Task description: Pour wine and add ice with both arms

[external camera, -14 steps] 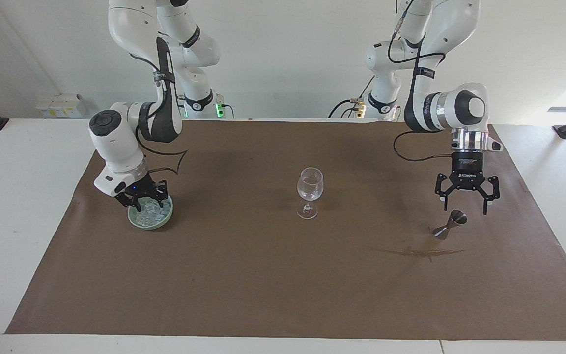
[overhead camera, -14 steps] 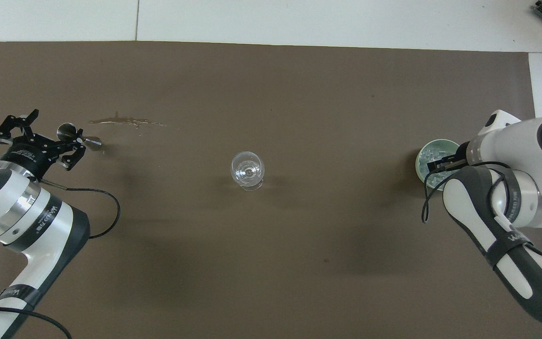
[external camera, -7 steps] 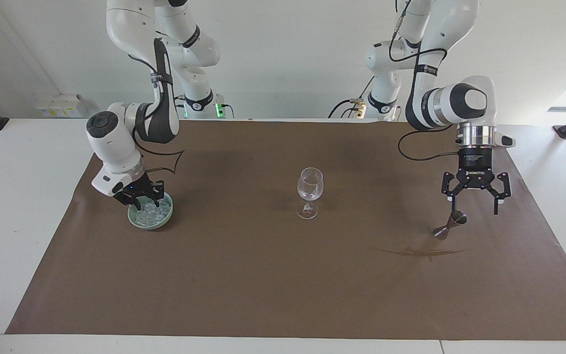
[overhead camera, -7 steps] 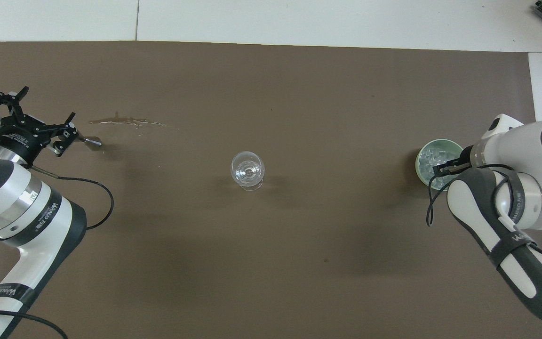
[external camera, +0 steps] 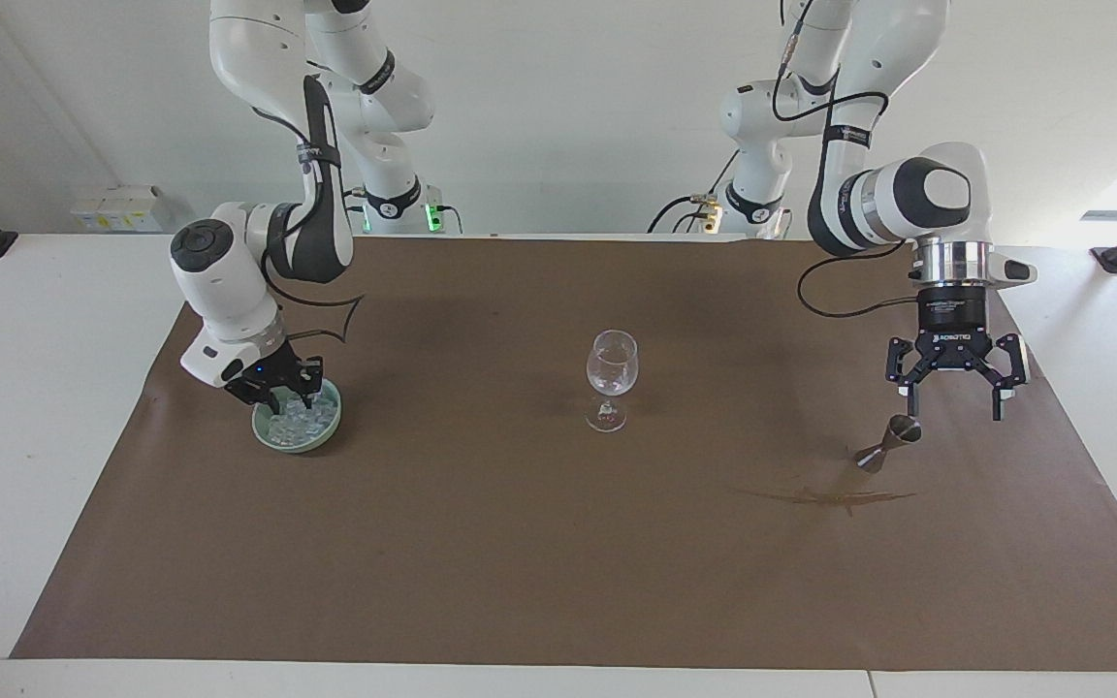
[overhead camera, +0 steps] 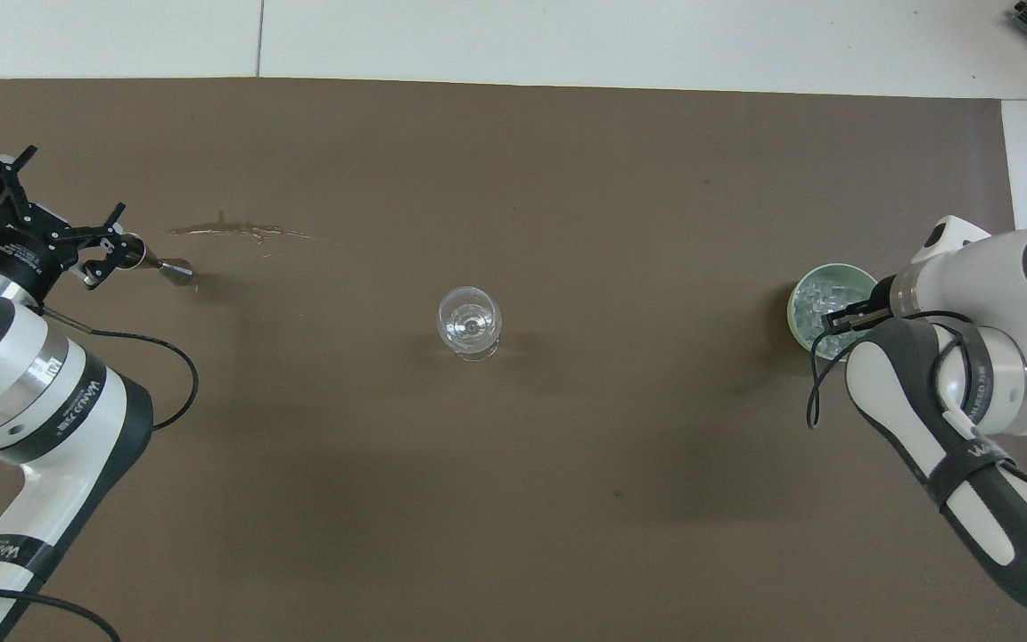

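1. Directly beneath the right gripper, which is dipped into a shallow pale-green round bowl, lies the ice, a heap of small clear glassy cubes. Whether this gripper has closed on a cube I cannot tell, as its tip sits among the heap.
2. The cubes should handle as light, hard and slick. A wet one probably squirts out of a loose pinch, so the grip wants two flat opposite faces of a single cube at the top of the heap.
3. Well apart from the right gripper, toward the middle of the brown paper mat, stands the clear stemmed wine glass, upright. It is thin, fragile and top-heavy, so a cube is best let go low over the bowl of the glass.
4. Farthest from the right gripper, the left gripper hangs over the mat with its jaws spread wide and nothing between them.
5. Just under the left gripper, on its glass-ward side, is a small steel hourglass-shaped jigger. It appears tilted, and contact is unclear. It is rigid and smooth, best taken at the narrow waist.
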Motion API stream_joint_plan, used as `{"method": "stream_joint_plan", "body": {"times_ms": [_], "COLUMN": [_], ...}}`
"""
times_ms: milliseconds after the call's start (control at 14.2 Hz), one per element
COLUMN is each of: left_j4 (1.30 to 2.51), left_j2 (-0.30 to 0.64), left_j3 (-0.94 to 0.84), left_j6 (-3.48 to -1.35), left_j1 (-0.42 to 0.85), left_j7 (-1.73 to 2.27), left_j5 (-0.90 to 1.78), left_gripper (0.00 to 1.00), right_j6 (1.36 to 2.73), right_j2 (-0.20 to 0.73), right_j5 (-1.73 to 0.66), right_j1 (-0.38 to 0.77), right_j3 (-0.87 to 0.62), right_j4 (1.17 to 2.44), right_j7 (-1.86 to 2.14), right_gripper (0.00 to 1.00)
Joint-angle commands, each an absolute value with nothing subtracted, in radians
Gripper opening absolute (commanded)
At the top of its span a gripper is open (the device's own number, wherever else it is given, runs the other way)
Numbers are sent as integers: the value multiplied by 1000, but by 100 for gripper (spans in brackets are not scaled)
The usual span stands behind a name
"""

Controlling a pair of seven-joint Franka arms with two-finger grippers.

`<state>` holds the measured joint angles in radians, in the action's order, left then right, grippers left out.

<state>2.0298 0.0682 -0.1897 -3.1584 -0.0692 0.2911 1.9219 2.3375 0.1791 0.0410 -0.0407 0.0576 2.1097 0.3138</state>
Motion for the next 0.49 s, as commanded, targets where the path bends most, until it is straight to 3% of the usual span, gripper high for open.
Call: {"method": "stream_joint_plan", "body": {"times_ms": [0, 282, 423], "left_j4": [2039, 2031, 2034], "left_j2": [57, 57, 55], "left_j3": [-186, -183, -184], "left_j6": [-3186, -3206, -3209], "left_j1": [-52, -57, -60], "left_j7": [198, 198, 198], "left_j5": [1913, 1913, 1914], "left_gripper": [100, 100, 100], "right_j6": [2344, 2342, 2342], "right_j2": [167, 167, 167], "right_j5": [58, 58, 58], "right_j1": [-44, -43, -41], "right_j3": [55, 55, 55], "right_j4": [2118, 2118, 2115], "right_j7": [304, 296, 291], "right_gripper": [47, 37, 23]}}
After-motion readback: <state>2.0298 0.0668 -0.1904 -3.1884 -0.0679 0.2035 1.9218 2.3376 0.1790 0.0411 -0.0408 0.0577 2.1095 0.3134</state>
